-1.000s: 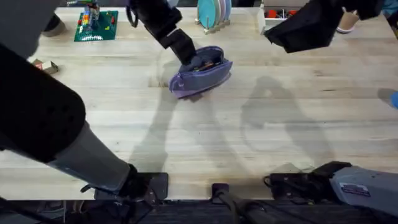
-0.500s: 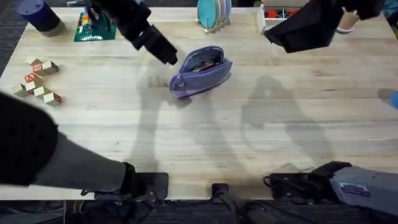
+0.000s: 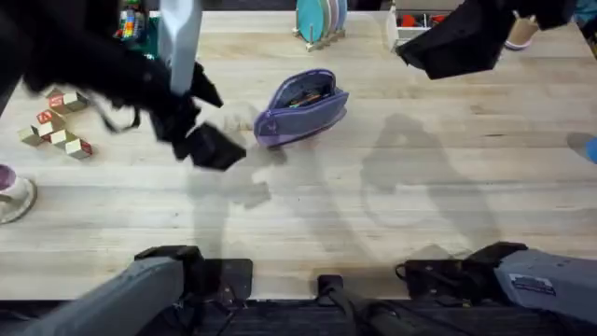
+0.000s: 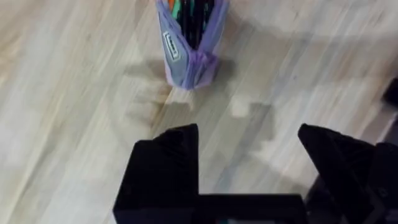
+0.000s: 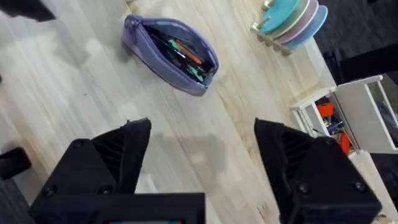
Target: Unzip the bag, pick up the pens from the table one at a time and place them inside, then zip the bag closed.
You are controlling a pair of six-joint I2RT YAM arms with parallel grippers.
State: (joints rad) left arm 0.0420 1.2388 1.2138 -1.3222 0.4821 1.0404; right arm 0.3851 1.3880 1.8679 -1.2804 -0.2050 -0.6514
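Bag (image 3: 300, 107) lying unzipped on pale plank worktop (image 3: 373, 215), pens inside.
I am seeing both claws spread and gripping nothing: left claw (image 3: 210, 147) hovering beside the bag, right claw (image 3: 448, 47) raised at the far edge near a dish rack (image 3: 320, 21); wooden blocks (image 3: 56, 126) sitting far left.

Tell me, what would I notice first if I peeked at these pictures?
Probably the purple bag lying on the far middle of the table, its zipper open with colourful pens inside. Next, the left pincer, open and empty, hanging over the wood just left of the bag. The right pincer, also open, hangs above the table's far right.
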